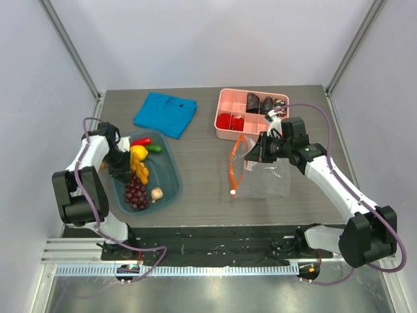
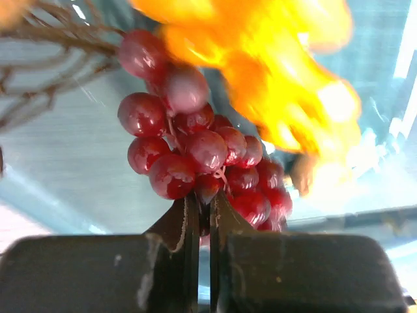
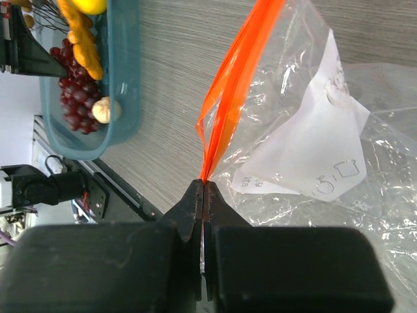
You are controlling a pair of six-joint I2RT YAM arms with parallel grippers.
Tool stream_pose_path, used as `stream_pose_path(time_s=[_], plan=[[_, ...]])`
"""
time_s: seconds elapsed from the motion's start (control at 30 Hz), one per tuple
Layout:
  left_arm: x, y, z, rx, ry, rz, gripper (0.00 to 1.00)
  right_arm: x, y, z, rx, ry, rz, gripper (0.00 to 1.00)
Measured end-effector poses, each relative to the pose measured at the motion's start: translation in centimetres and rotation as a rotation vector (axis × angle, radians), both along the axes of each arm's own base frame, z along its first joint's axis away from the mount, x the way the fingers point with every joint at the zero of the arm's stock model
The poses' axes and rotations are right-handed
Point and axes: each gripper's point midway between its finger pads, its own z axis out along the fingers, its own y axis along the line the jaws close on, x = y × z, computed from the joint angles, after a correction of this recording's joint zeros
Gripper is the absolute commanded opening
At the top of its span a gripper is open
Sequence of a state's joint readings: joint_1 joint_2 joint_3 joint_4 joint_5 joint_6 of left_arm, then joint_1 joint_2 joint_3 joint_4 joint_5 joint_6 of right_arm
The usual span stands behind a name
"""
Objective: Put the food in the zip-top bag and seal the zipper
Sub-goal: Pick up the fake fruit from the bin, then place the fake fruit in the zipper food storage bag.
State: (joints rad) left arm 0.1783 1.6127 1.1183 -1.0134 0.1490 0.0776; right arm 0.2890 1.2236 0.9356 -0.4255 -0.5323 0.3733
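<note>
The food lies in a teal tub point(image 1: 171, 171) at the left: dark purple grape bunch point(image 1: 135, 191), yellow pepper point(image 1: 137, 154), orange pieces point(image 1: 141, 171), red chili point(image 1: 142, 141), green vegetable point(image 1: 155, 149) and garlic bulb point(image 1: 157, 193). My left gripper point(image 1: 128, 176) reaches into the tub and is shut on the grape bunch point(image 2: 195, 153), pinching its far end. The clear zip-top bag point(image 1: 267, 176) lies right of centre, its red-orange zipper point(image 1: 233, 166) standing open, with a white slider point(image 1: 233, 192). My right gripper point(image 1: 253, 154) is shut on the zipper's end point(image 3: 202, 184).
A pink divided box point(image 1: 251, 112) with dark and red items stands behind the bag. A blue cloth point(image 1: 165, 113) lies at the back left. The table's front edge with a black strip point(image 1: 215, 238) runs close in front of the tub and the bag.
</note>
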Motion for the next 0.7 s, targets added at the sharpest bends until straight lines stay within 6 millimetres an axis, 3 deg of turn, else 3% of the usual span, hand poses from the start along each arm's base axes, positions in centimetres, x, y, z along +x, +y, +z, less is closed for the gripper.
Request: stream_pose_path(time_s=[0.43, 0.7], plan=[[-0.1, -2.5, 10.2, -0.089, -0.301, -0.032, 0.0, -0.5, 2.2, 4.5, 0.193, 0.032, 0.005, 0.01], [2.2, -4.9, 17.1, -0.141, -0.52, -0.102, 0.0, -0.4, 4.7, 8.5, 0.383, 0.046, 0.03, 0.01]])
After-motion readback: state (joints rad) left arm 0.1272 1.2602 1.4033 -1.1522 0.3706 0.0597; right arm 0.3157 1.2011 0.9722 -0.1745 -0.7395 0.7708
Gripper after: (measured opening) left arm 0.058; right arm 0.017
